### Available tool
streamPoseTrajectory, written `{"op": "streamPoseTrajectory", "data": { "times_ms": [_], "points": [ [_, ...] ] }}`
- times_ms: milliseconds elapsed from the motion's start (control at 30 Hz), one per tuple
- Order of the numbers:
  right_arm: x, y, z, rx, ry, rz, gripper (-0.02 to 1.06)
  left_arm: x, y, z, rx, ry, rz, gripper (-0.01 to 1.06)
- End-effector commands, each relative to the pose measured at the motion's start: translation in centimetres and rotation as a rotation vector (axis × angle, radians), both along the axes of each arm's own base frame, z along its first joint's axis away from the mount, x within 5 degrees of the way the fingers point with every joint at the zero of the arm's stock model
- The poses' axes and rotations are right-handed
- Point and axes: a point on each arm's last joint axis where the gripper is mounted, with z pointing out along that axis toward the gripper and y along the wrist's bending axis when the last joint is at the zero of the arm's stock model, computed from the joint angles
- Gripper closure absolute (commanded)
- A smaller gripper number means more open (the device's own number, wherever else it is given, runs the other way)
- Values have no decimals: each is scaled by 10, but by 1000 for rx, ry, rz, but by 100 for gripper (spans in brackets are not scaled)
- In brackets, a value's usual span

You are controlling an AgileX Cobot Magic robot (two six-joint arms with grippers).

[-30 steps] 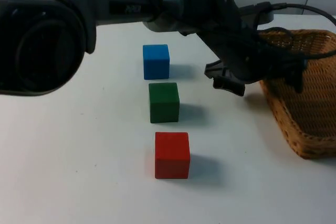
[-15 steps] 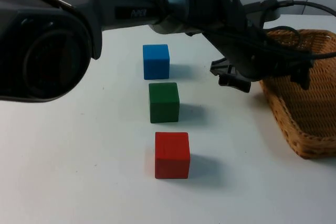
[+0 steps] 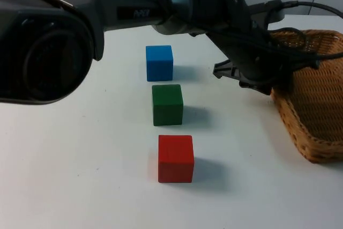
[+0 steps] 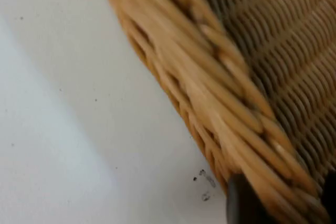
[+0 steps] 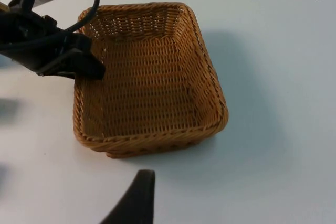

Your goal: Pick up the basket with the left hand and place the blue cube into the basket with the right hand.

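Straddling basket (image 3: 316, 111) rim, left hand (image 3: 268, 81) closed in; basket lengthwise toward wall.

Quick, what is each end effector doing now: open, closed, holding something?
Left end effector: at the basket rim, one finger on each side; grip cannot be told.
Right end effector: state cannot be told.

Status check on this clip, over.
Left gripper at the wicker basket rim. Right gripper waits, above table. Blue cube untouched. Green cube and red cube beside it.
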Motion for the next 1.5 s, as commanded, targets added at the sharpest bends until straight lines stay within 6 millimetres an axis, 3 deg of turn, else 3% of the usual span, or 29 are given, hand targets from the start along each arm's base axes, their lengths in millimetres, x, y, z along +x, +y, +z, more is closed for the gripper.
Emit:
{"op": "streamPoseTrajectory", "data": {
  "times_ms": [0,100,400,700,833,900,967,1033,1100,1200,1267,1367,1400,1467],
  "points": [
    [1,0,0,-3,-7,-1,0,0,-4,4,-16,-21,7,96],
    [1,0,0,-3,-7,-1,0,1,-4,5,-22,-19,18,105],
    [1,0,0,-3,-7,-1,0,4,1,11,-63,93,148,105],
    [1,0,0,-3,-7,-1,0,17,21,62,-131,109,234,105],
    [1,0,0,-3,-7,-1,0,25,42,109,-142,38,240,105],
    [1,0,0,-3,-7,-1,0,27,48,117,-139,20,244,105],
    [1,0,0,-3,-7,-1,0,30,62,132,-135,-6,264,105],
    [1,0,0,-3,-7,-1,0,31,70,133,-129,-1,279,105],
    [1,0,0,-3,-7,-1,0,29,92,141,-112,-8,294,105],
    [1,0,0,-3,-7,-1,0,22,122,143,-120,-18,305,105],
    [1,0,0,-3,-7,-1,0,20,130,142,-120,-13,315,105],
    [1,0,0,-3,-7,-1,0,3,181,136,-131,-9,331,105],
    [1,0,0,-3,-7,-1,0,3,181,136,-131,-9,331,105],
    [1,0,0,-3,-7,-1,0,-14,211,131,-134,17,351,105]
  ]
}}
